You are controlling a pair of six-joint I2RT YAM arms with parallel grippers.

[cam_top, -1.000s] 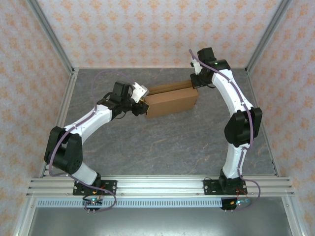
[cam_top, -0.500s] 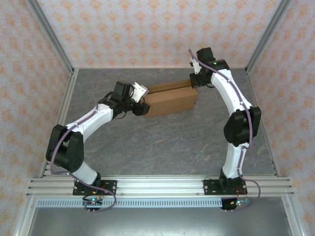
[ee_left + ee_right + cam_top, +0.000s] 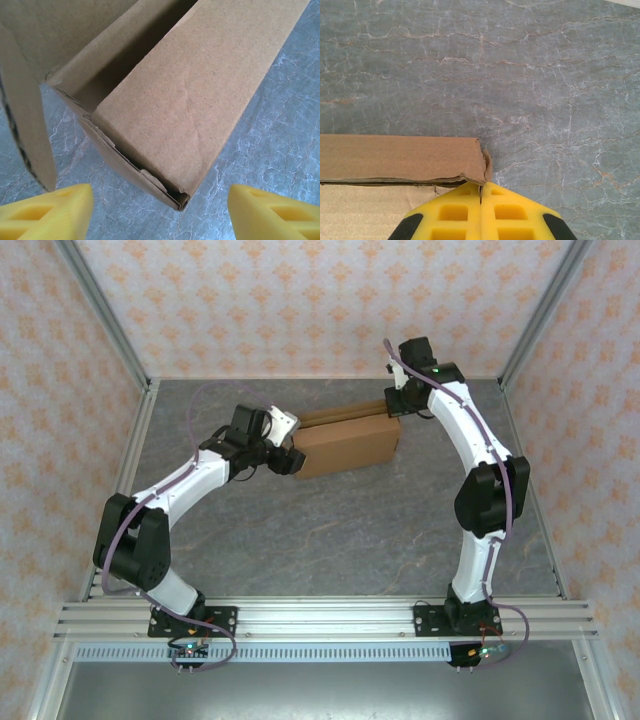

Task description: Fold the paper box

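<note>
So the plain brown cardboard paper box (image 3: 345, 447) sits toward the far edge of the grey marbled tabletop (image 3: 330, 530), roughly in the middle from left to right. It lies long side across the table and is mostly folded up into a shallow rectangular shape. From the left wrist camera, the box (image 3: 200, 85) has its top panel down, but there's a dark gap along one long side where it isn't closed. A loose flap hangs at the left of that view, and the layered corner nearest the camera looks a bit ragged.

The left gripper (image 3: 290, 455) is right at the box's left end. Its jaws are spread wide, with the yellow fingers (image 3: 55, 210) either side of that corner, not touching the cardboard and holding nothing.

The right gripper (image 3: 397, 410) is at the box's far right corner. Its jaws are pressed fully together (image 3: 481, 192), tips right up against the cardboard edge (image 3: 395, 157). I can't tell if a thin bit of flap is caught between them.
</note>
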